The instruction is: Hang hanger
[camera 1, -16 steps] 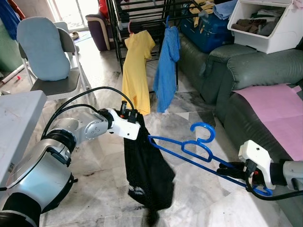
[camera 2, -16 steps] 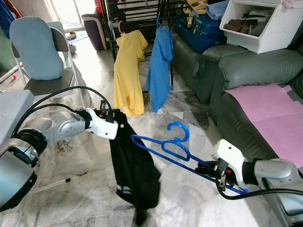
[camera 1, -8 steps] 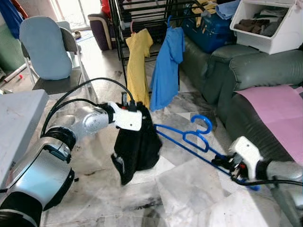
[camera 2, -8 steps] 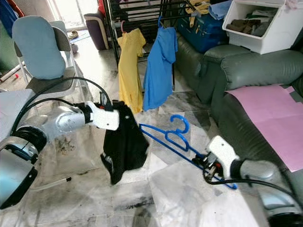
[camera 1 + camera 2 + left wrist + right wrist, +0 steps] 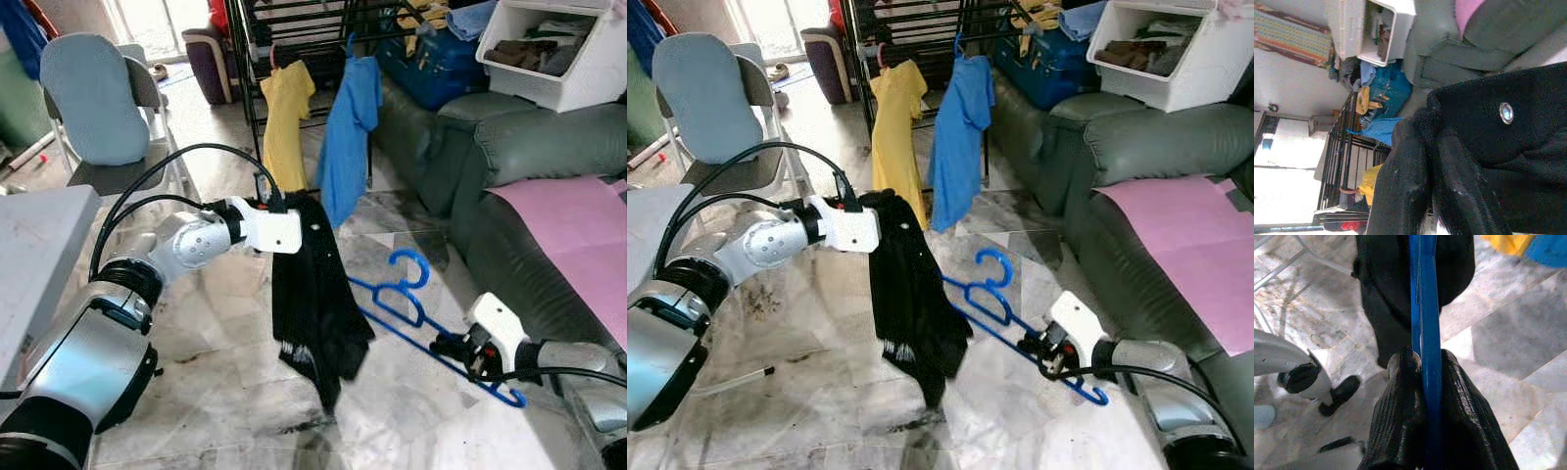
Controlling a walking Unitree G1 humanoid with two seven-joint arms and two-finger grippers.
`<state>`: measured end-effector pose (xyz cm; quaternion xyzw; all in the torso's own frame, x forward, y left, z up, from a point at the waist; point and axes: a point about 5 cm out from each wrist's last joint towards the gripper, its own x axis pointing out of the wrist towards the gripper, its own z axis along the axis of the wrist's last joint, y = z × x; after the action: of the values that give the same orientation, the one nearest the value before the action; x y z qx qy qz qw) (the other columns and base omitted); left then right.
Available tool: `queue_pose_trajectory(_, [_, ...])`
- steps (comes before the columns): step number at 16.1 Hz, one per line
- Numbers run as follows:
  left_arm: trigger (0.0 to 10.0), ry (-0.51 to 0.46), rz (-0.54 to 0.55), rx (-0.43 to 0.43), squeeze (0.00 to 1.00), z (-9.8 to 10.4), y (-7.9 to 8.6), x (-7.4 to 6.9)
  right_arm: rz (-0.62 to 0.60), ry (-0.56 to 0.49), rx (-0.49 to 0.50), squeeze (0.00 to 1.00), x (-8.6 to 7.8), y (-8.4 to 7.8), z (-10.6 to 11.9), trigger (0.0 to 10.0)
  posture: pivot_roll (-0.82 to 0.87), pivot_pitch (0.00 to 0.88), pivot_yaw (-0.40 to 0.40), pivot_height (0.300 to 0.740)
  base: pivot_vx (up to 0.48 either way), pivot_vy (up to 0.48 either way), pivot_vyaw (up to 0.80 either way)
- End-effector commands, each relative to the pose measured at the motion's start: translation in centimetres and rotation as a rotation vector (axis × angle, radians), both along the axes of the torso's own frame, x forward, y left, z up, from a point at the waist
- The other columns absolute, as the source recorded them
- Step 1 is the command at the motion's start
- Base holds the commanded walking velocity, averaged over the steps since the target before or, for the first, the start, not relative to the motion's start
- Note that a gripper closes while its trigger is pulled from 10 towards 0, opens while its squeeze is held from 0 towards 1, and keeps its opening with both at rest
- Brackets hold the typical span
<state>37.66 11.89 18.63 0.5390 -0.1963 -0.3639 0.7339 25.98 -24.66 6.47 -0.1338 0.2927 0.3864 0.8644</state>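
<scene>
A black garment (image 5: 315, 294) hangs from my left gripper (image 5: 279, 208), which is shut on its top edge above the marble floor; the cloth (image 5: 1488, 161) covers the lower right of the left wrist view, with a metal snap showing. My right gripper (image 5: 453, 346) is shut on one end of a blue plastic hanger (image 5: 407, 299), low on the right. The hanger (image 5: 985, 294) slopes up toward the garment, its hook pointing upward. In the right wrist view the blue bar (image 5: 1422, 308) runs out between the fingers (image 5: 1462, 416) to the black cloth.
A black drying rack (image 5: 294, 29) at the back carries a yellow shirt (image 5: 284, 122) and a blue shirt (image 5: 348, 132). A dark green sofa (image 5: 509, 157) with a pink cloth (image 5: 578, 230) lines the right. A grey chair (image 5: 98, 108) and white table (image 5: 39, 245) stand left.
The black garment, bunched up half a second ago, now hangs long again and has shifted right, toward the hanger. My right gripper has dropped lower with the hanger. The camera shifted slightly.
</scene>
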Motion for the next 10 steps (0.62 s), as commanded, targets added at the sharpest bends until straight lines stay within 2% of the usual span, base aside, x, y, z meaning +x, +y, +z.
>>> queue_pose_trajectory(1, [10.0,-0.032,0.012,-0.111,0.00,2.5,-0.4,0.6,0.004,0.025,0.011,0.00,-0.1,0.3,-0.4,10.0,-0.10,0.000,0.054,0.740,0.000,0.000,0.00])
queue_pose_trajectory(3, [10.0,-0.011,0.056,-0.252,0.00,4.8,-0.2,1.4,-0.127,0.055,0.003,0.00,0.0,-0.3,-2.0,10.0,-0.09,0.000,0.055,0.740,0.000,0.000,0.00])
queue_pose_trajectory(4, [10.0,-0.011,0.063,-0.294,0.00,5.5,-0.1,1.6,-0.185,0.062,-0.009,0.00,0.1,-0.6,-2.5,10.0,-0.09,0.000,0.055,0.740,0.000,0.000,0.00])
queue_pose_trajectory(5, [10.0,-0.012,0.061,-0.344,0.00,6.4,-0.1,1.7,-0.310,0.055,0.013,0.00,0.5,-1.2,-2.9,10.0,-0.09,0.000,0.055,0.740,0.000,0.000,0.00])
queue_pose_trajectory(6, [10.0,-0.007,0.057,-0.371,0.00,6.8,-0.1,1.7,-0.387,0.047,0.031,0.00,0.9,-1.4,-3.1,10.0,-0.09,0.000,0.055,0.740,0.000,0.000,0.00])
queue_pose_trajectory(7, [10.0,0.001,0.040,-0.391,0.00,7.1,-0.3,1.6,-0.487,-0.009,0.033,0.00,1.6,-2.1,-2.7,10.0,-0.08,0.000,0.055,0.740,0.000,0.000,0.00])
queue_pose_trajectory(8, [10.0,0.012,-0.004,-0.403,0.00,7.2,-0.7,1.4,-0.735,-0.147,0.030,0.00,3.3,-3.9,-1.3,10.0,-0.08,0.000,0.055,0.740,0.000,0.000,0.00])
queue_pose_trajectory(9, [10.0,0.018,-0.027,-0.408,0.00,7.1,-1.0,1.2,-0.840,-0.199,0.063,0.00,4.0,-4.7,-0.4,10.0,-0.08,0.000,0.054,0.740,0.000,0.000,0.00])
queue_pose_trajectory(10, [10.0,0.023,-0.045,-0.391,0.00,6.6,-1.3,1.0,-0.862,-0.269,0.080,0.00,4.8,-4.8,0.8,10.0,-0.08,0.000,0.053,0.740,0.000,0.000,0.00])
